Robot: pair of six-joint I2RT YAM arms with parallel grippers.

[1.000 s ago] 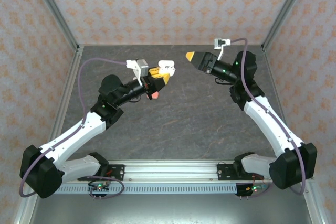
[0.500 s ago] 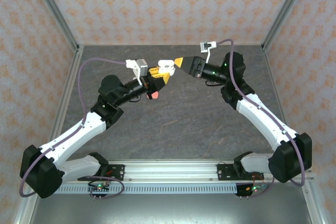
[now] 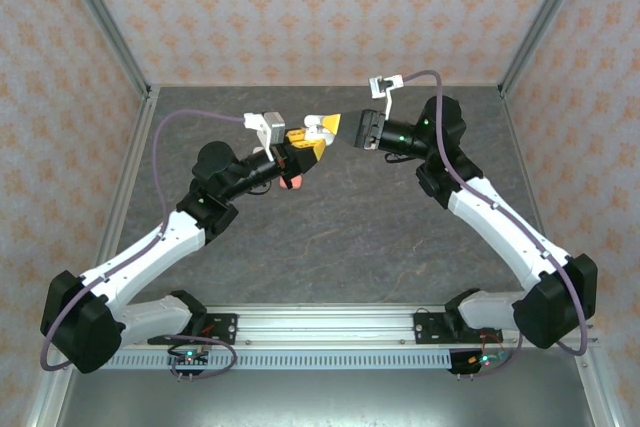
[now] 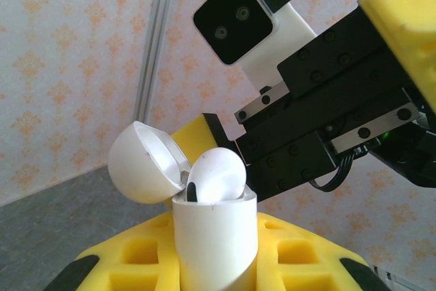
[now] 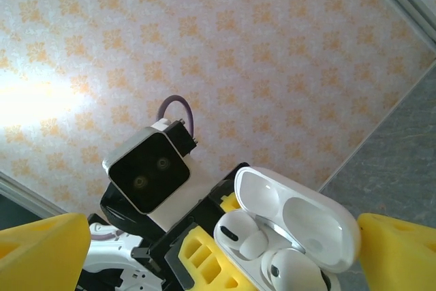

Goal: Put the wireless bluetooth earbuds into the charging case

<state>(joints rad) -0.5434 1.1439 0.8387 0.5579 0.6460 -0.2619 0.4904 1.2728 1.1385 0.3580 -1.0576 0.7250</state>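
Observation:
The white charging case (image 4: 214, 230) stands upright with my left gripper (image 4: 214, 267) shut on its body, yellow fingers (image 4: 136, 264) on either side. Its lid (image 4: 143, 168) is hinged open. A white earbud (image 4: 216, 175) sticks up out of the case. In the right wrist view the open case (image 5: 300, 216) holds two white earbuds (image 5: 242, 233), the second (image 5: 293, 270) beside the first. My right gripper (image 5: 221, 253) is open, its yellow fingertips (image 5: 44, 250) spread wide and facing the case. From above, the case (image 3: 320, 127) sits between the left gripper (image 3: 303, 145) and the right gripper (image 3: 338, 127).
A small coral-pink object (image 3: 297, 182) shows just below the left gripper; what it is I cannot tell. The dark stone-patterned tabletop (image 3: 360, 217) is ringed by patterned walls and metal posts (image 3: 105, 17). The right wrist's camera block (image 4: 238, 18) hangs close above the case.
My right gripper has swung left across the table until its tip is at the case. The left gripper with the case has shifted slightly.

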